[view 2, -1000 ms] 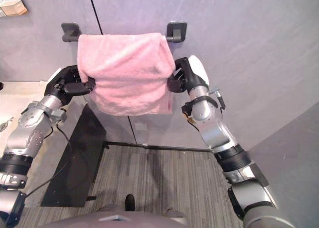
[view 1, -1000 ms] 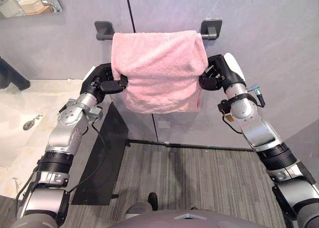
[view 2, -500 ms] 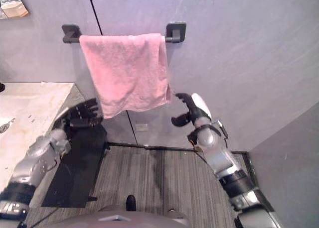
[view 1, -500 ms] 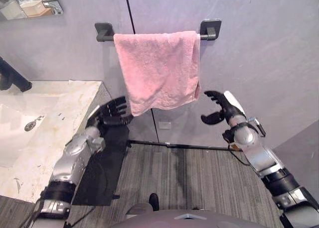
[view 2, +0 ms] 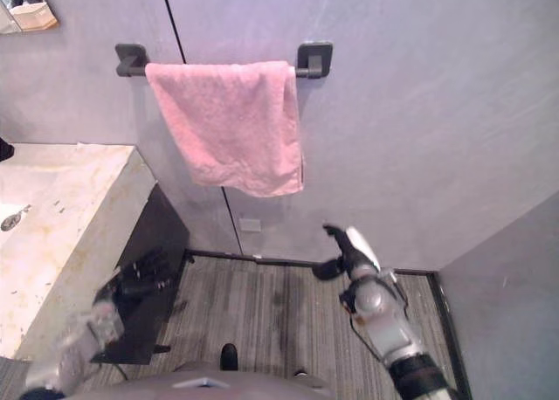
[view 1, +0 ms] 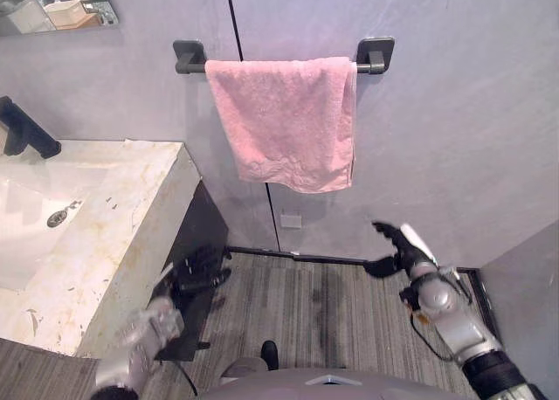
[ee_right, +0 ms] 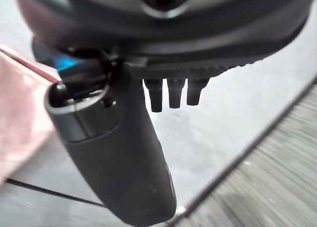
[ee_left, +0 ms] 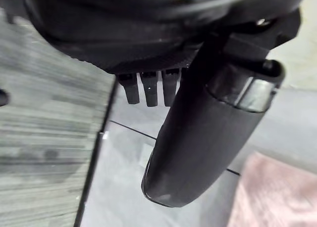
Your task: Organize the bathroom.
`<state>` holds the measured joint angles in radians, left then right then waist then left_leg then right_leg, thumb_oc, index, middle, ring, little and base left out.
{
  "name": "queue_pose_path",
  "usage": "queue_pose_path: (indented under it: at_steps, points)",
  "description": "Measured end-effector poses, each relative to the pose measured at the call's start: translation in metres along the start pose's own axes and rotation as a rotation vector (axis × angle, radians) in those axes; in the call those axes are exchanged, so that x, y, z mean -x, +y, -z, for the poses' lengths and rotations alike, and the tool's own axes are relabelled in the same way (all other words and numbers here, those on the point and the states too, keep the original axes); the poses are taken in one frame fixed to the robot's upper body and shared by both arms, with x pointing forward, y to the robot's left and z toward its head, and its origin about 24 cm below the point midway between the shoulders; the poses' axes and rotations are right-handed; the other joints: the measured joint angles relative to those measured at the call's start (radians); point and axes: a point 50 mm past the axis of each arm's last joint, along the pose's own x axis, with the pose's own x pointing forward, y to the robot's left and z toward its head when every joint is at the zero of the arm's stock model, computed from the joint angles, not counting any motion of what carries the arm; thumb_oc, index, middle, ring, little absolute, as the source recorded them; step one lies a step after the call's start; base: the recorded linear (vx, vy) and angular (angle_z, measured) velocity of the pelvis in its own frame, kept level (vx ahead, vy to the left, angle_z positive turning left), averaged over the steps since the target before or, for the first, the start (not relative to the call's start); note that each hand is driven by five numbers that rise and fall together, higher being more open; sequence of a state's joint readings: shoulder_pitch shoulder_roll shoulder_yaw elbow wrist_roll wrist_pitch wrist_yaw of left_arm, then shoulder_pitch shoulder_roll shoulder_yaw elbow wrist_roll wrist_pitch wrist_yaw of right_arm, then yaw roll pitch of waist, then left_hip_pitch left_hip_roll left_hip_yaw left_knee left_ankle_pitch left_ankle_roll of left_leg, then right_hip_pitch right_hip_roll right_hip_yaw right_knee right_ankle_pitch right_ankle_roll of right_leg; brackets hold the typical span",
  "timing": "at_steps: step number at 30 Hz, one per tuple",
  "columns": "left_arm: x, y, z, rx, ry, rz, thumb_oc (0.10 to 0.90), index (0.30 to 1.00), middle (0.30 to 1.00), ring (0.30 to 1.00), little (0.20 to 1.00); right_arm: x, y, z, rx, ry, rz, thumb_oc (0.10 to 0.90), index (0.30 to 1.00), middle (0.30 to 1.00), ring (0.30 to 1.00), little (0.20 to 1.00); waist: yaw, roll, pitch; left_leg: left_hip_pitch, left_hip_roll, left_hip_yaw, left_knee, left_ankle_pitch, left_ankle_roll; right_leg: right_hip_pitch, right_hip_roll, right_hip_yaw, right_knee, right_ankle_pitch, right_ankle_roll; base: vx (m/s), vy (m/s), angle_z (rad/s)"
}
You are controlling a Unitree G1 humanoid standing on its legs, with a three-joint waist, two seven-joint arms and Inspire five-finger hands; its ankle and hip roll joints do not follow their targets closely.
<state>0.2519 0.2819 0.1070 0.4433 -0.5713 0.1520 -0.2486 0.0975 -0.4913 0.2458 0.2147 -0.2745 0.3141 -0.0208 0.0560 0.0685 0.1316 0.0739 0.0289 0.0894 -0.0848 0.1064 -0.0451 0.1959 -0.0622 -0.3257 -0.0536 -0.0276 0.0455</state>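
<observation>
A pink towel (view 1: 286, 120) hangs folded over the dark towel bar (view 1: 188, 61) on the grey wall, free of both hands. My left hand (view 1: 194, 273) is low beside the vanity's dark side panel, fingers relaxed and holding nothing. Well below the towel's right corner, my right hand (view 1: 395, 251) hangs open and empty above the floor. In the left wrist view the left hand's thumb (ee_left: 208, 133) stands out straight with a corner of the towel (ee_left: 270, 195) past it. The right hand's thumb (ee_right: 126, 162) also points straight in the right wrist view.
A pale marble vanity top (view 1: 96, 234) with a sink and drain (view 1: 58, 215) fills the left side, with a black tap (view 1: 24, 131) at the back. A mirror's lower edge (view 1: 61, 7) shows at top left. Grey striped flooring (view 1: 323, 313) lies below the towel.
Both hands let go of the towel's side edges and dropped down away from it. The towel now hangs flat on the bar. The view also shifted slightly.
</observation>
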Motion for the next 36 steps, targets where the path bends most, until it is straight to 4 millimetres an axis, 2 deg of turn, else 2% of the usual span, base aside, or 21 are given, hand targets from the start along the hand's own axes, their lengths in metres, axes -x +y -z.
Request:
queue_pose_path:
  at_steps: [3, 4, 6, 8, 12, 13, 17, 20, 21, 22, 25, 26, 27, 28, 29, 30, 31, 32, 33, 34, 36]
  points:
    - [0.021, 0.030, 0.071, 0.145, 0.250, -0.203, 0.800, 0.900, 0.900, 0.900, 0.900, 0.010, 0.041, 0.063, 0.018, 0.269, -0.138, 0.800, 0.900, 0.900, 0.900, 0.900, 0.022, -0.020, -0.006, -0.013, 0.005, -0.012, 0.000, 0.005, -0.007, -0.004, 0.008, -0.012, -0.007, -0.001, 0.000, -0.12, -0.096, 0.08]
    - [0.021, 0.030, 0.071, 0.145, 0.250, -0.203, 0.800, 0.900, 0.900, 0.900, 0.900, 0.010, 0.041, 0.063, 0.018, 0.269, -0.138, 0.800, 0.900, 0.900, 0.900, 0.900, 0.022, -0.020, -0.006, -0.013, 0.005, -0.012, 0.000, 0.005, -0.007, -0.004, 0.008, -0.012, -0.007, -0.001, 0.000, -0.14, -0.083, 0.16]
    - [0.045, 0.045, 0.110, 0.192, 0.407, -0.337, 0.800, 0.900, 0.900, 0.900, 0.900, 0.021, 0.066, 0.091, 0.087, 0.397, -0.242, 0.800, 0.900, 0.900, 0.900, 0.900, 0.040, -0.029, 0.000, -0.029, 0.012, -0.031, 0.001, 0.022, -0.021, -0.011, 0.017, -0.033, -0.011, -0.003, 0.002, -0.17, -0.075, 0.21]
    - [0.052, 0.048, 0.122, 0.211, 0.458, -0.394, 0.800, 0.900, 0.900, 0.900, 0.900, 0.026, 0.075, 0.101, 0.133, 0.438, -0.285, 0.800, 0.900, 0.900, 0.900, 0.900, 0.059, -0.025, 0.004, -0.045, 0.019, -0.040, 0.001, 0.035, -0.029, -0.026, 0.025, -0.042, -0.016, 0.000, -0.002, -0.16, -0.079, 0.20]
    - [0.057, 0.049, 0.132, 0.240, 0.488, -0.442, 0.800, 0.900, 0.900, 0.900, 0.900, 0.025, 0.082, 0.106, 0.167, 0.465, -0.320, 0.800, 0.900, 0.900, 0.900, 0.900, 0.099, -0.012, 0.015, -0.088, 0.037, -0.057, 0.006, 0.037, -0.079, -0.053, 0.039, -0.068, -0.004, 0.002, -0.029, -0.13, -0.066, 0.22]
    - [0.055, 0.048, 0.132, 0.234, 0.495, -0.441, 0.800, 0.900, 0.900, 0.900, 0.900, 0.020, 0.082, 0.103, 0.193, 0.449, -0.321, 0.800, 0.900, 0.900, 0.900, 0.900, 0.106, -0.005, 0.034, -0.112, 0.052, -0.009, 0.029, -0.016, -0.078, -0.058, 0.037, -0.095, 0.017, 0.001, -0.038, -0.16, -0.069, 0.53]
    - [0.045, 0.048, 0.124, 0.212, 0.456, -0.429, 0.800, 0.900, 0.900, 0.900, 0.900, 0.009, 0.081, 0.088, 0.250, 0.372, -0.303, 0.800, 0.900, 0.900, 0.900, 0.900, 0.134, -0.012, 0.058, -0.156, 0.063, 0.036, 0.054, -0.072, -0.097, -0.104, 0.022, -0.135, 0.069, -0.019, -0.060, -0.10, -0.065, 0.38]
    - [0.039, 0.046, 0.120, 0.210, 0.458, -0.425, 0.800, 0.900, 0.900, 0.900, 0.900, 0.004, 0.082, 0.079, 0.273, 0.327, -0.296, 0.800, 0.900, 0.900, 0.900, 0.900, 0.134, -0.037, 0.077, -0.175, 0.068, 0.111, 0.171, -0.101, -0.055, -0.092, -0.009, -0.192, 0.087, -0.011, -0.085, -0.11, -0.121, 0.52]
    - [0.035, 0.045, 0.119, 0.198, 0.468, -0.422, 0.800, 0.900, 0.900, 0.900, 0.900, 0.006, 0.087, 0.080, 0.280, 0.321, -0.296, 0.800, 0.900, 0.900, 0.900, 0.900, 0.123, -0.059, 0.074, -0.168, 0.093, 0.251, 0.343, -0.146, -0.044, -0.067, -0.051, -0.258, 0.100, -0.021, -0.084, -0.20, -0.105, 0.95]
    - [0.036, 0.050, 0.115, 0.170, 0.460, -0.434, 0.800, 0.900, 0.900, 0.900, 0.900, 0.009, 0.096, 0.081, 0.274, 0.332, -0.317, 0.800, 0.900, 0.900, 0.900, 0.900, 0.115, -0.102, 0.059, -0.154, 0.102, 0.321, 0.453, -0.158, -0.067, -0.059, -0.096, -0.303, 0.100, -0.015, -0.074, -0.20, -0.105, 0.95]
    - [0.038, 0.062, 0.103, 0.139, 0.436, -0.451, 0.800, 0.900, 0.900, 0.900, 0.900, 0.009, 0.097, 0.079, 0.288, 0.323, -0.311, 0.800, 0.900, 0.900, 0.900, 0.900, 0.100, -0.135, 0.054, -0.141, 0.123, 0.345, 0.625, -0.161, -0.081, -0.066, -0.159, -0.344, 0.121, -0.004, -0.061, -0.11, -0.074, 0.68]
    - [0.038, 0.064, 0.101, 0.124, 0.433, -0.455, 0.800, 0.900, 0.900, 0.900, 0.900, 0.009, 0.086, 0.087, 0.320, 0.346, -0.279, 0.800, 0.900, 0.900, 0.900, 0.900, 0.101, -0.149, 0.065, -0.094, 0.114, 0.322, 0.750, -0.061, -0.063, -0.125, -0.293, -0.363, 0.296, -0.034, -0.102, -0.18, -0.081, 1.06]
    - [0.029, 0.060, 0.093, 0.106, 0.415, -0.432, 0.800, 0.900, 0.900, 0.900, 0.900, 0.007, 0.070, 0.095, 0.338, 0.376, -0.233, 0.800, 0.900, 0.900, 0.900, 0.900, 0.063, -0.110, 0.075, -0.098, 0.074, 0.273, 0.672, 0.039, -0.090, -0.272, -0.317, -0.356, 0.549, -0.154, -0.070, -0.18, -0.081, 1.14]
    - [0.025, 0.066, 0.078, 0.078, 0.374, -0.433, 0.800, 0.900, 0.900, 0.900, 0.900, -0.002, 0.074, 0.081, 0.324, 0.353, -0.234, 0.800, 0.900, 0.900, 0.900, 0.900, 0.067, -0.123, 0.050, -0.084, 0.074, 0.276, 0.516, 0.031, -0.118, -0.372, -0.172, -0.327, 0.484, -0.163, -0.150, -0.27, -0.049, 1.04]
    - [0.026, 0.074, 0.068, 0.050, 0.354, -0.439, 0.800, 0.900, 0.900, 0.900, 0.900, -0.005, 0.081, 0.072, 0.302, 0.336, -0.240, 0.800, 0.900, 0.900, 0.900, 0.900, 0.032, -0.142, 0.032, -0.108, 0.061, 0.292, 0.591, -0.053, -0.179, -0.411, -0.055, -0.290, 0.315, -0.136, -0.253, -0.19, -0.005, 0.97]
    - [0.024, 0.082, 0.054, 0.024, 0.331, -0.451, 0.800, 0.900, 0.900, 0.900, 0.900, -0.005, 0.082, 0.070, 0.263, 0.333, -0.233, 0.800, 0.900, 0.900, 0.900, 0.900, 0.005, -0.173, 0.032, -0.072, 0.031, 0.318, 0.746, -0.065, -0.203, -0.393, -0.012, -0.326, 0.194, -0.066, -0.339, -0.23, 0.002, 1.32]
    - [0.025, 0.084, 0.053, 0.020, 0.340, -0.448, 0.800, 0.900, 0.900, 0.900, 0.900, 0.005, 0.086, 0.084, 0.240, 0.375, -0.237, 0.800, 0.900, 0.900, 0.900, 0.900, 0.004, -0.195, 0.005, 0.015, -0.006, 0.347, 0.816, -0.121, -0.201, -0.357, -0.019, -0.324, 0.143, -0.043, -0.339, -0.20, 0.059, 1.24]
    - [0.018, 0.065, 0.070, 0.030, 0.373, -0.413, 0.800, 0.900, 0.900, 0.900, 0.900, 0.009, 0.077, 0.098, 0.254, 0.427, -0.225, 0.800, 0.900, 0.900, 0.900, 0.900, 0.002, -0.093, -0.018, 0.093, 0.033, 0.321, 0.801, -0.143, -0.216, -0.345, 0.040, -0.350, 0.152, -0.004, -0.322, -0.24, 0.088, 0.87]
    - [0.012, 0.050, 0.077, 0.020, 0.382, -0.347, 0.800, 0.900, 0.900, 0.900, 0.900, 0.012, 0.070, 0.108, 0.279, 0.481, -0.209, 0.800, 0.900, 0.900, 0.900, 0.900, -0.005, -0.018, -0.062, 0.134, 0.036, 0.293, 0.718, -0.162, -0.212, -0.378, 0.062, -0.309, 0.174, -0.023, -0.310, -0.31, 0.121, 0.99]
    - [-0.012, 0.024, 0.066, -0.022, 0.367, -0.227, 0.800, 0.900, 0.900, 0.900, 0.900, 0.011, 0.067, 0.109, 0.277, 0.491, -0.181, 0.800, 0.900, 0.900, 0.900, 0.900, -0.005, 0.016, -0.084, 0.163, 0.011, 0.332, 0.553, -0.260, -0.165, -0.413, 0.039, -0.379, 0.178, 0.021, -0.278, -0.21, 0.095, 1.22]
    - [-0.029, 0.000, 0.055, -0.010, 0.319, -0.144, 0.800, 0.900, 0.900, 0.900, 0.900, 0.011, 0.071, 0.108, 0.232, 0.489, -0.186, 0.800, 0.900, 0.900, 0.900, 0.900, -0.035, 0.032, -0.094, 0.230, -0.013, 0.351, 0.329, -0.299, -0.148, -0.423, 0.010, -0.455, 0.180, 0.046, -0.252, -0.15, 0.063, 1.35]
